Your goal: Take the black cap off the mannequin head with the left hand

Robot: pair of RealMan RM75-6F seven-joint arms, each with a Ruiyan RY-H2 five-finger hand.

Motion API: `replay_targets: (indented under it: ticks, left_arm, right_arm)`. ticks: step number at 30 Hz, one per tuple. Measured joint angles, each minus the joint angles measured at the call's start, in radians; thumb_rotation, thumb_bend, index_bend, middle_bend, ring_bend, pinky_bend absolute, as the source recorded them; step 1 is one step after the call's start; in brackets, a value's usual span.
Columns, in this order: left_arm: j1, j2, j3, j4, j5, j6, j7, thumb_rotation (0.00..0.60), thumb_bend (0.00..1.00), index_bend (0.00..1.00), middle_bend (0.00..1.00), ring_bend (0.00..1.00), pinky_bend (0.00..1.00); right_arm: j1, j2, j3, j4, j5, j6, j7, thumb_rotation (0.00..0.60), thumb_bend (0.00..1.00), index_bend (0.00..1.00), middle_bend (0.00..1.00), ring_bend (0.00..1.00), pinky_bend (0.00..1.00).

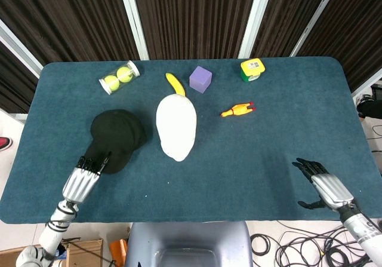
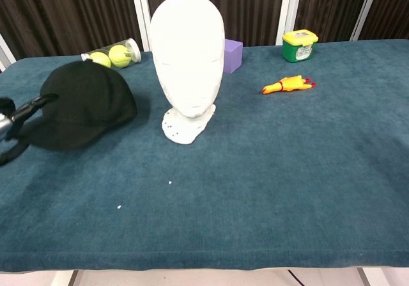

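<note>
Left hand (image 1: 85, 177) is open at the brim of the black fabric cap (image 1: 117, 137), which sits low just beyond its fingertips, its contact with the table (image 1: 250, 159) unclear, left of the bare white mannequin head (image 1: 176, 125) (right hand (image 1: 322, 184) well apart, spread and empty).

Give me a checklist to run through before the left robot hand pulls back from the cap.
1. Cap off the mannequin head: ok, head bare.
2. Cap resting on the table: cannot tell, it sits low but contact is unclear.
3. Left robot hand at the brim: ok, fingers on its near edge.
4. Cap apart from the tube of tennis balls: ok.
5. Right robot hand out of the way: ok, open at the table's far right edge.
</note>
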Motion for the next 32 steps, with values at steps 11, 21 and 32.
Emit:
replay_targets:
  ticks: [11,21,32]
  left_arm:
    - [0.128,0.076,0.068,-0.21,-0.004,-0.074,-0.101,0.6,0.19,0.0,0.0,0.0,0.15]
    - [0.174,0.387,0.11,-0.742,-0.005,-0.109,-0.101,0.6,0.26,0.0,0.0,0.0,0.07]
    - [0.266,0.685,0.097,-1.209,-0.003,0.026,-0.102,0.6,0.27,0.0,0.0,0.0,0.02]
  right_arm:
    - [-0.013,0.011,-0.004,-0.01,-0.008,0.023,-0.018,0.6,0.12,0.0,0.0,0.0,0.0]
    - [-0.046,0.021,-0.003,-0.035,0.002,0.069,-0.084,0.6,0.12,0.0,0.0,0.0,0.0]
    - [-0.171,-0.046,0.026,-0.046,0.051,0.281,-0.292,0.6,0.12,0.0,0.0,0.0,0.0]
